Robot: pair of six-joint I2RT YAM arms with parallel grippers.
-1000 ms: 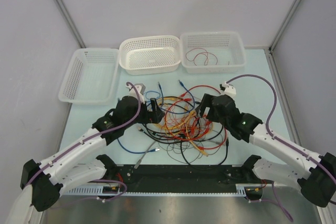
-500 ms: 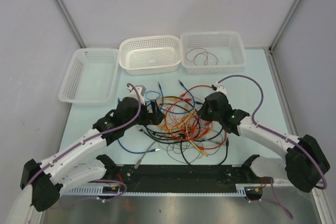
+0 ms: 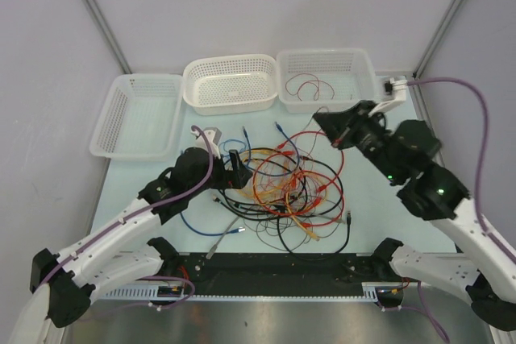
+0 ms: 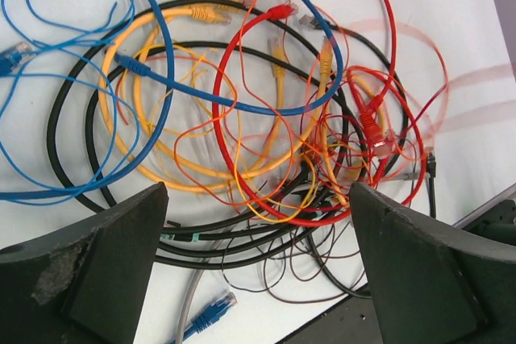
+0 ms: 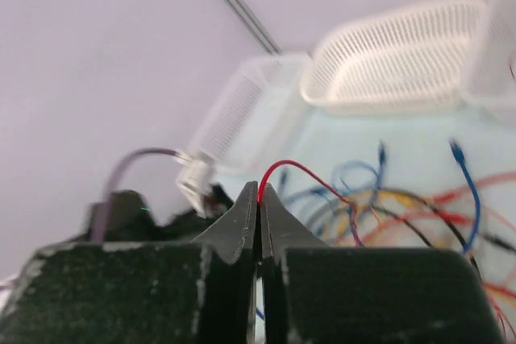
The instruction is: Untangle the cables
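the cables (image 3: 286, 191) sit in one big knotted heap in the middle of the table (image 3: 129, 171), right between the two arms. red, orange-yellow, blue and black loops are all piled over each other. a loose blue cable (image 4: 48, 118) spills out on the left side of the heap, and a fat black one (image 3: 343, 235) rings the near edge.

the left gripper (image 4: 258, 191) hangs over the left part of the heap with its fingers spread wide apart. from its wrist cam nothing is pinched, the mess just lies under the gap.

the right gripper (image 3: 322, 120) is up off the table, near the front of the right basket (image 3: 326, 54). its fingers are pressed together on a thin red cable (image 5: 298, 168). in the wrist cam the strand pokes out of the tips, arcs over and drops toward the heap.

three white baskets line the far edge. the left basket (image 3: 121, 110) and middle basket (image 3: 230, 62) show only mesh, and the right one has a thin reddish wire (image 3: 306, 86) curled in it.
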